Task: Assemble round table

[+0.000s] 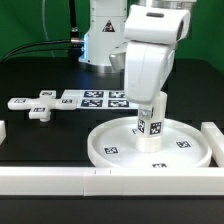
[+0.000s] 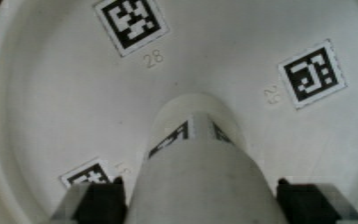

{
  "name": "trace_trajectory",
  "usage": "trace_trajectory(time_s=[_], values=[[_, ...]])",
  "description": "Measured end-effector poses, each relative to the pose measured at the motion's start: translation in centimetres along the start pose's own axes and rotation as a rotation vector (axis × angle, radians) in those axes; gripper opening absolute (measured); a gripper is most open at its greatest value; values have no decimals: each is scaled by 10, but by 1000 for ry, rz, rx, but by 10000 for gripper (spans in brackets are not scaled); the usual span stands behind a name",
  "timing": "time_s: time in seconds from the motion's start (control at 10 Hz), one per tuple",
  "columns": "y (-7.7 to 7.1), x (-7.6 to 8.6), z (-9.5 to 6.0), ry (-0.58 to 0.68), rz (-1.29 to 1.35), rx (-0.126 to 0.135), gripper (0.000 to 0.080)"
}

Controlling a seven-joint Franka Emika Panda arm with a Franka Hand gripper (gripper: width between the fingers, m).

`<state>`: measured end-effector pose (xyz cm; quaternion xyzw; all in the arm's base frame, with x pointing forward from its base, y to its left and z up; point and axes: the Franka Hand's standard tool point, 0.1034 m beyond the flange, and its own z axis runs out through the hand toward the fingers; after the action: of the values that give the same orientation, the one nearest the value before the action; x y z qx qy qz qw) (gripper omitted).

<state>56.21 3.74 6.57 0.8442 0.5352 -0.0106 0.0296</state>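
A white robot arm (image 1: 150, 55) reaches down over a black table (image 1: 40, 150). Its two-finger gripper (image 2: 197, 200) is closed narrowly around a white cylindrical post (image 1: 150, 128) bearing black-and-white square tags. Dark fingers (image 2: 96, 203) press each side of the post. The post stands upright at the middle of a large white plastic disc (image 1: 118, 135) with a raised rim and small tags, lying flat near the table's front. Behind the disc, toward the exterior view's left, lies the flat white marker board (image 1: 95, 98), with a small white tagged part (image 1: 40, 110) just beside it. Straight white rails (image 1: 60, 180) border the table.
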Motion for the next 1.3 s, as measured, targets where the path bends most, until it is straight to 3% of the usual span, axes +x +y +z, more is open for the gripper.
trace_trajectory(time_s=[0.2, 0.5, 0.7, 0.8, 1.1, 1.3], values=[[-2, -1, 1, 10, 249, 16, 409], [-4, -1, 1, 5, 593, 68, 409], [-5, 0, 1, -3, 831, 74, 409], [-4, 1, 0, 4, 878, 66, 409], [-4, 1, 0, 3, 1018, 74, 409], [-4, 0, 1, 7, 1243, 104, 409]])
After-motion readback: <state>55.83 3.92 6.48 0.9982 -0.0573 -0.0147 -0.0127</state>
